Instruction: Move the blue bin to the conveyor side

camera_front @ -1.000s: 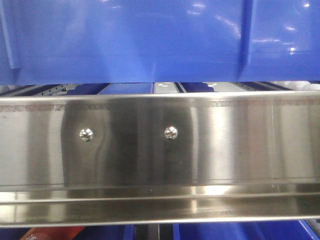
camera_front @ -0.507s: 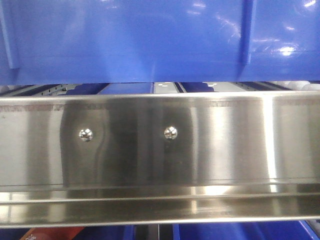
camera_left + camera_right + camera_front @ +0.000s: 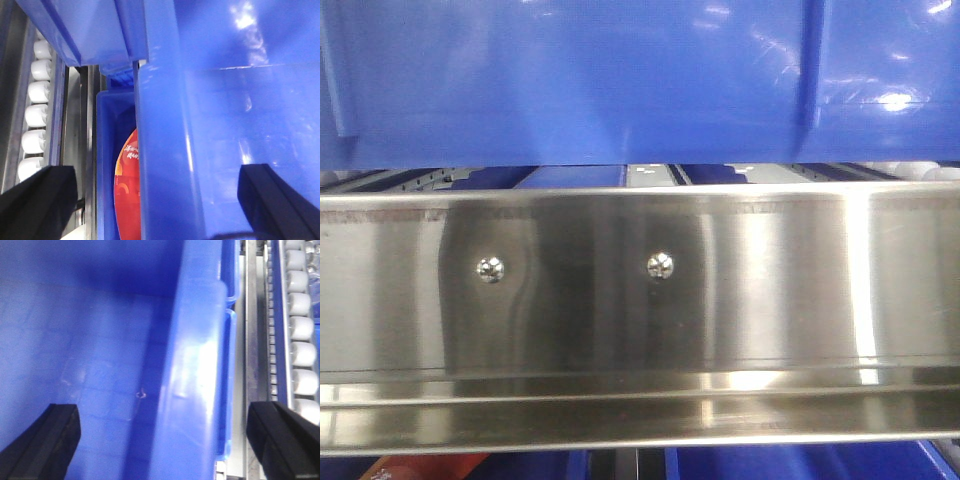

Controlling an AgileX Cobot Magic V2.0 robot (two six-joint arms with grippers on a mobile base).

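The blue bin (image 3: 620,80) fills the top of the front view, its glossy side wall with a vertical rib just above a steel rail. My left gripper (image 3: 157,212) is open, its black fingers (image 3: 35,200) wide apart on either side of the bin's left wall (image 3: 165,150), not touching it. My right gripper (image 3: 160,445) is open too, its fingers (image 3: 285,440) astride the bin's right wall and rim (image 3: 200,385). The bin's inside (image 3: 75,340) looks empty. The conveyor belt with the red frame is out of view.
A shiny steel rail (image 3: 640,300) with two screws spans the front view. White rollers run along the left (image 3: 35,115) and right (image 3: 302,335) sides. A lower blue bin (image 3: 107,165) holds a red package (image 3: 127,190). Another blue bin (image 3: 85,30) sits at the upper left.
In the front view the blue bin has drifted slightly to the left; the rail and screws have shifted only a touch.
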